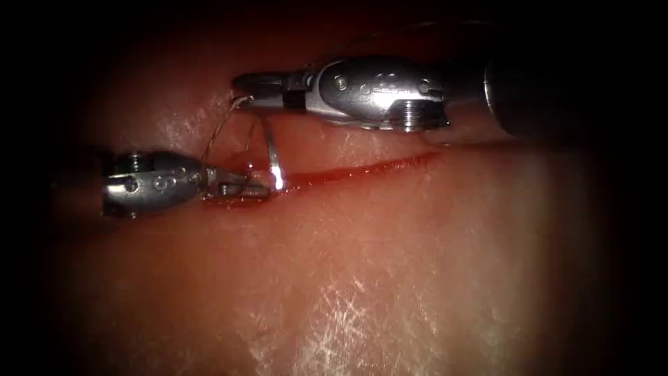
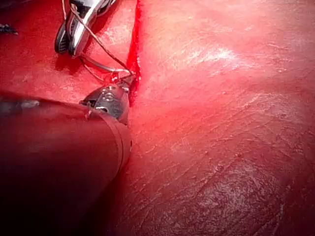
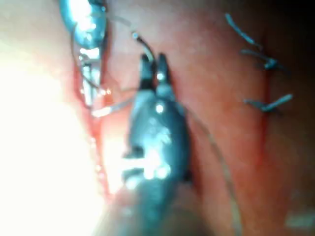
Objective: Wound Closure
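Endoscope view: the curved needle (image 1: 273,157) stands at the left end of the cut (image 1: 362,169), its bright lower end down at the cut's edge beside the left hand (image 1: 256,186). Whether that end is buried in the tissue (image 1: 390,264) or merely rests on it cannot be made out, since glare and red fluid (image 1: 327,176) mask the spot. The needle's upper end rises toward the right hand (image 1: 243,85); the junction there is dark and hard to read. Thread (image 1: 221,129) runs in a thin arc from the right hand's tip down toward the left hand. The right hand's jaws stand slightly apart, apparently around the thread or the needle's tail; which of the two is not clear. The left hand's jaws sit at the cut's left end, close to the needle's lower part, and their opening cannot be told. The right hand's shaft fades into shadow at the picture's right edge, and the left hand's body is cut off in darkness on the left.

Left wrist view: the left hand (image 2: 118,93) touches the cut beside the needle (image 2: 101,64), with thread (image 2: 98,42) leading to the right hand (image 2: 74,34).

Right wrist view: the right hand (image 3: 153,66) appears blurred; several cut thread ends (image 3: 266,61) lie on a stitched line well apart from it.
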Robot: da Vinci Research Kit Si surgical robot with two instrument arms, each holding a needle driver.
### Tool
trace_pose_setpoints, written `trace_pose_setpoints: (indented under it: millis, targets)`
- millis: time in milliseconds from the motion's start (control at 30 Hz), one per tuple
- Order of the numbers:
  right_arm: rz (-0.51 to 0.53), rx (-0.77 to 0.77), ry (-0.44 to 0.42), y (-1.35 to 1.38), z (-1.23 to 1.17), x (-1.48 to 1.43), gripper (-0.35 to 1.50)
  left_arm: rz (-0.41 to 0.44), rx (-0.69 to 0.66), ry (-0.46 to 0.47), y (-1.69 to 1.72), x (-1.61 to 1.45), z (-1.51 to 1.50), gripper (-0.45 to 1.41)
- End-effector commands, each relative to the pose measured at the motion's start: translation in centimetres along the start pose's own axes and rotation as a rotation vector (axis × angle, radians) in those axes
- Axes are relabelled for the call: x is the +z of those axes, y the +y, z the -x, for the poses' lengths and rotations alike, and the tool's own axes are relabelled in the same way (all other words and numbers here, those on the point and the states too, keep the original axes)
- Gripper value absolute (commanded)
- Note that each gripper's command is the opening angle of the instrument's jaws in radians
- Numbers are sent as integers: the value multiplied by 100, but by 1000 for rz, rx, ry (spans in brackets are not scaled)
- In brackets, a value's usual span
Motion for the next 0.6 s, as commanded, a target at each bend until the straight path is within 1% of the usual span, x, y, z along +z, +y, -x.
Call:
trace_pose_setpoints:
  millis: [33, 133, 233, 467, 500, 600]
  targets:
    - [4, 3, 7, -2, 1, 11, -35, 1, -1, 1, 0, 8, 3, -21]
    - [20, 7, 23, -3, -4, 12, -35, 5, 2, -1, -1, 6, 5, -21]
    - [35, 8, 19, -2, -5, 11, -35, 8, 3, -1, -2, 3, 7, -21]
    - [95, 35, 8, 8, -20, -5, -35, 12, 12, -6, -6, 2, 14, -20]
    - [118, 42, 13, 8, -22, -8, -35, 12, 13, -6, -7, 2, 15, -20]
    - [130, 46, 12, 6, -22, -7, -35, 14, 15, -8, -8, 2, 17, -20]
